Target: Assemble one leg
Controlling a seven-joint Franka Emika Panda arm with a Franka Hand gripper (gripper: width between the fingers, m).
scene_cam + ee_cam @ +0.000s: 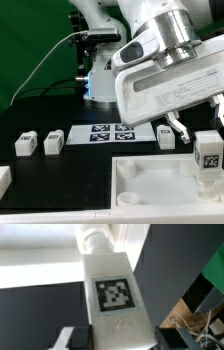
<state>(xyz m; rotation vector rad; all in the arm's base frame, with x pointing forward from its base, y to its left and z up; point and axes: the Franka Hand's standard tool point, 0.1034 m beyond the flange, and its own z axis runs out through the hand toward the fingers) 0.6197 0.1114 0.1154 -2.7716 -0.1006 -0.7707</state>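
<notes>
My gripper (206,136) is shut on a leg (207,158), a white block with a black-and-white tag, and holds it upright over the right corner of the large white tray-like piece (150,178). In the wrist view the leg (112,291) fills the middle, running away from my gripper (118,340) with its tag facing the camera and its screw tip (96,240) over the white piece (40,272). One pale finger (70,336) shows beside the leg. Whether the tip is in a corner hole is hidden.
The marker board (110,132) lies behind the tray-like piece. Two loose legs (25,143) (53,142) lie at the exterior view's left, and another (168,137) lies beside the marker board. A white part (4,180) sits at the left edge. Clutter (195,319) lies beyond the table's edge.
</notes>
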